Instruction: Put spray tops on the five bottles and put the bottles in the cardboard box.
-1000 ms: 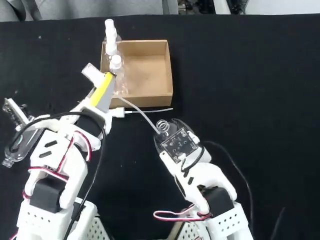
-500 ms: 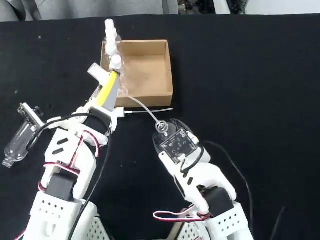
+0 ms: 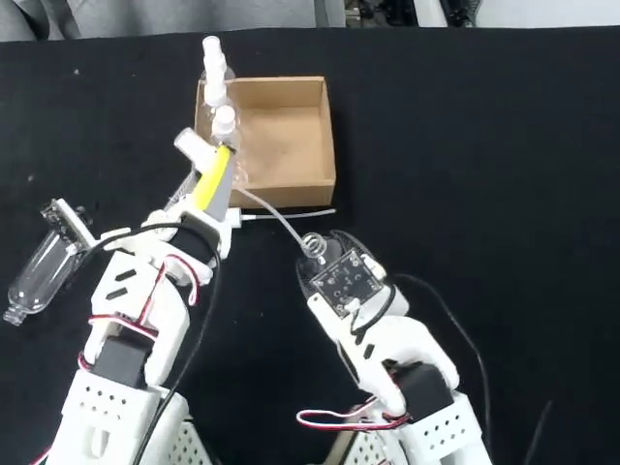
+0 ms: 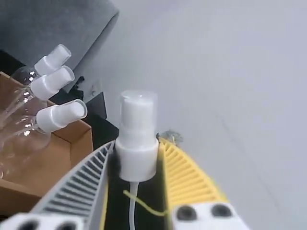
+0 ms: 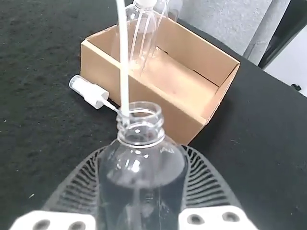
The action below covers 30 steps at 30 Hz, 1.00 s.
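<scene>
My left gripper (image 3: pixel 200 155) is shut on a white spray top (image 4: pixel 137 139), held between its grey and yellow fingers at the cardboard box's (image 3: pixel 330 131) near-left corner. The top's thin tube (image 3: pixel 271 215) runs down into the mouth of a clear bottle (image 3: pixel 312 244). That bottle (image 5: pixel 141 158) stands upright with my right gripper (image 5: pixel 141 165) shut on it, in front of the box. Three capped bottles (image 4: pixel 45 91) lean at the box's left side. An uncapped bottle (image 3: pixel 41 271) lies on the table at the far left. A spare spray top (image 5: pixel 89 91) lies just before the box.
The black table spreads wide to the right of the box and both arms. The spare top's tube (image 3: pixel 310 212) stretches along the box's front wall. The box's right half (image 3: pixel 291 145) holds nothing.
My left arm has swung to the right and down, carrying the spray top closer to the box, and uncovering the loose bottle at the far left. The right arm and its bottle have stayed put.
</scene>
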Available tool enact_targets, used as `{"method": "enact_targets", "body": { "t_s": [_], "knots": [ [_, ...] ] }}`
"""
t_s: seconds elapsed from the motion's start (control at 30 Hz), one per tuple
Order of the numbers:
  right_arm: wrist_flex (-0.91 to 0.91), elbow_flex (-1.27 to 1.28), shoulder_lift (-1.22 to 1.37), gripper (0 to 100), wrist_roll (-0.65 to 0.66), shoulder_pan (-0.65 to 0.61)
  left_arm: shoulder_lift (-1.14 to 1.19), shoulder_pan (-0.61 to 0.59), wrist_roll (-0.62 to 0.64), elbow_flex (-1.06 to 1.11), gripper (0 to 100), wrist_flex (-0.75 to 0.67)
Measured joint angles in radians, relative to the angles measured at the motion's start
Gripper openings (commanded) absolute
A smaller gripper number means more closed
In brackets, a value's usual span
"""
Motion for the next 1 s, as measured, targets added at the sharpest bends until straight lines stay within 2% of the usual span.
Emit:
{"method": "enact_targets", "body": {
  "t_s": [0.17, 0.33, 0.63, 1.0],
  "knots": [
    [0.0, 0.0, 0.0, 5.5, 0.0, 0.0, 0.002, 0.0, 0.0, 0.012, 3, 0.0],
    [0.0, 0.0, 0.0, 5.4, 0.0, 0.0, 0.0, 0.061, -0.003, 0.034, 3, 0.0],
    [0.0, 0.0, 0.0, 5.4, 0.0, 0.0, 0.002, 0.175, -0.08, 0.078, 3, 0.0],
    [0.0, 0.0, 0.0, 5.4, 0.002, 0.0, 0.002, 0.19, -0.08, 0.094, 3, 0.0]
  ]
}}
